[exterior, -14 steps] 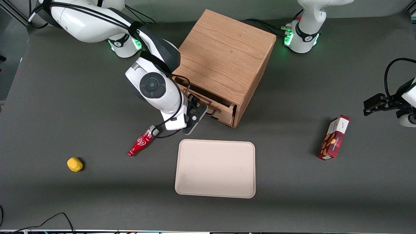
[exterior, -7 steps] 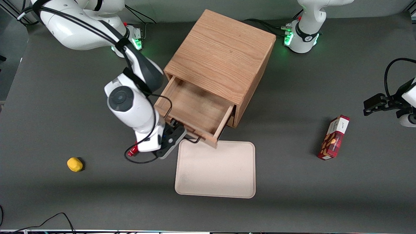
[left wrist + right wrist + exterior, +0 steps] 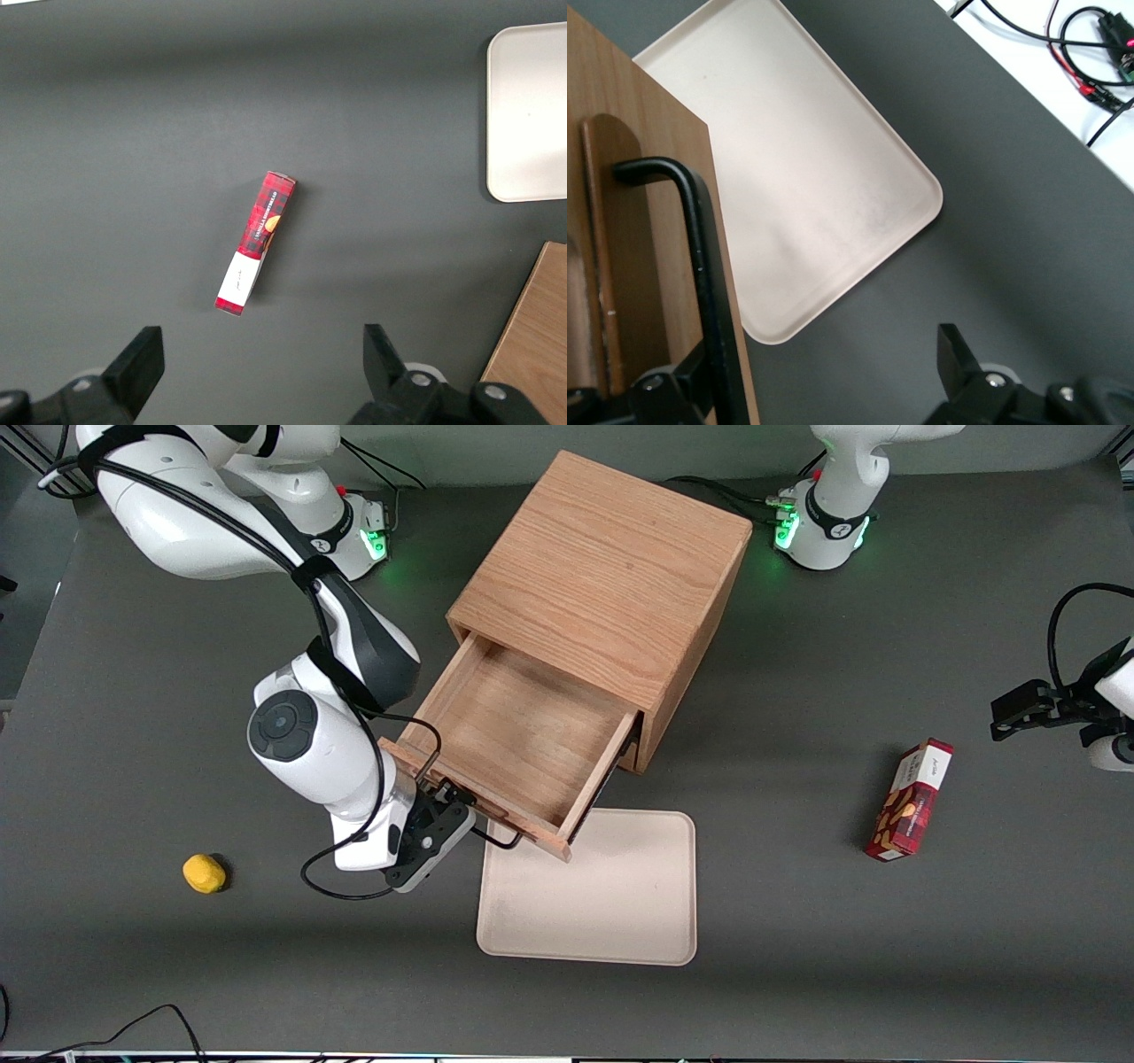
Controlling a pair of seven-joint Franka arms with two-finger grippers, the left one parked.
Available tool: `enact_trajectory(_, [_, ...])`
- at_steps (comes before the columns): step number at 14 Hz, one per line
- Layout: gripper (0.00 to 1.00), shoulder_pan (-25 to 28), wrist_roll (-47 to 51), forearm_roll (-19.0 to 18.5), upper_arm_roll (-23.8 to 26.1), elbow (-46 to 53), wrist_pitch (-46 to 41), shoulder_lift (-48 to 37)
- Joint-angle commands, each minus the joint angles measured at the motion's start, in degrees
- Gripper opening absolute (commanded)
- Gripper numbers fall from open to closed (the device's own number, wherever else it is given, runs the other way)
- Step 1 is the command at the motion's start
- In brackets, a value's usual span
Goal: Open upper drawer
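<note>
The upper drawer (image 3: 523, 735) of the wooden cabinet (image 3: 602, 584) stands pulled far out, and its bare wooden inside shows. Its front edge reaches over the corner of the beige tray (image 3: 611, 903). My right gripper (image 3: 452, 808) is at the drawer's front, at the black wire handle (image 3: 500, 840). In the right wrist view the gripper (image 3: 824, 354) is open wide. The handle (image 3: 709, 266) lies against one finger (image 3: 687, 385), and the other finger (image 3: 957, 359) stands well apart over the dark table. The lower drawer is hidden under the upper one.
The beige tray (image 3: 815, 177) lies in front of the cabinet, nearer the front camera. A yellow lump (image 3: 204, 872) lies toward the working arm's end. A red snack box (image 3: 912, 799) lies toward the parked arm's end and shows in the left wrist view (image 3: 255, 242).
The upper drawer went from nearly shut to far out. My gripper moved with its handle toward the front camera. The arm now covers the red bottle seen earlier.
</note>
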Motion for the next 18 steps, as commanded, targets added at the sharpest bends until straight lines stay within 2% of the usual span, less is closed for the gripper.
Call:
enact_trajectory(1, [1.00,-0.1,-0.7,1.9,-1.9,1.9,0.3,1.6])
enact_trajectory(4, [1.00,-0.5,-1.8,8.2,-2.1,4.7,-3.7,1.5])
enact_trajectory(8, [1.00,-0.8,-1.9,13.9,-2.1,6.8,-8.1,1.5])
enact_trajectory(12, [1.00,-2.0,-1.5,14.0,-2.3,10.1,-18.3,-2.0])
enact_trajectory(14, [1.00,-3.5,-1.4,13.8,-6.5,8.7,-20.6,-8.0])
enact_trajectory(16, [1.00,-6.0,-1.6,13.9,-10.4,2.3,-20.8,-15.0])
enact_trajectory(18, [1.00,-10.1,-1.3,13.9,-10.7,-5.2,-21.6,-22.8])
